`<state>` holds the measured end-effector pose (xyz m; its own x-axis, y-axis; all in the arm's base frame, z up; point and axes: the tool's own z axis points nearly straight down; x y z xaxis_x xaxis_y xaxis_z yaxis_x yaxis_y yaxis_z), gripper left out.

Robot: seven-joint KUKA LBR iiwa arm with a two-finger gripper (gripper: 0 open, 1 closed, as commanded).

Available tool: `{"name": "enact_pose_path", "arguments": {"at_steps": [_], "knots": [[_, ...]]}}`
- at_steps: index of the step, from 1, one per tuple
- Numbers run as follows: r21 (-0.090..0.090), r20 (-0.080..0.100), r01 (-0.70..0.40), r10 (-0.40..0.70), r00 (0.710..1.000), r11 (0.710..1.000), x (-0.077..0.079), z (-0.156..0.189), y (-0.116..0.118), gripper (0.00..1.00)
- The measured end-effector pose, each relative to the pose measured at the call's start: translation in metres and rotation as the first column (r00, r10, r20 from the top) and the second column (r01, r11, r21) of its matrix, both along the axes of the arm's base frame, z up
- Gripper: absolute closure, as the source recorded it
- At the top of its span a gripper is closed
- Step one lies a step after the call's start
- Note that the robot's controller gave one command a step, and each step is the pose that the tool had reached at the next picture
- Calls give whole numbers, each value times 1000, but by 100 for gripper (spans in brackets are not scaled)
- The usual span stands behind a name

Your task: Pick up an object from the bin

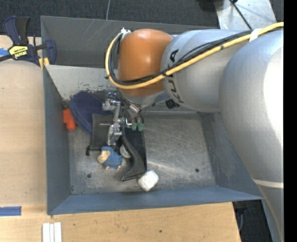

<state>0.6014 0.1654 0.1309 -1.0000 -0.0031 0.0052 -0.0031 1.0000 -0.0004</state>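
Note:
My gripper hangs low over the left middle of the bin, under the arm's orange cover. Directly below it lies a flat black piece. A black angled tool stretches from the gripper toward the bin's front wall. Just left of that tool, a small blue and tan thing rests on the floor. A white block sits at the tool's lower end, near the front wall.
A dark blue cloth-like thing lies behind the gripper near the back left corner. An orange piece leans by the left wall. The arm covers the bin's right and back.

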Motion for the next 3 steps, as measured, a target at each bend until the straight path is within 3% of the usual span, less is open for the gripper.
{"name": "enact_pose_path", "arguments": {"at_steps": [1, 2, 3], "knots": [[6, 18, 16, -16, 1000, 1000, 6, -51, -21, 0], [7, 24, 16, -16, 1000, 1000, 8, -47, -20, 100], [4, 15, 30, -31, 999, 1000, -20, 84, 2, 100]]}}
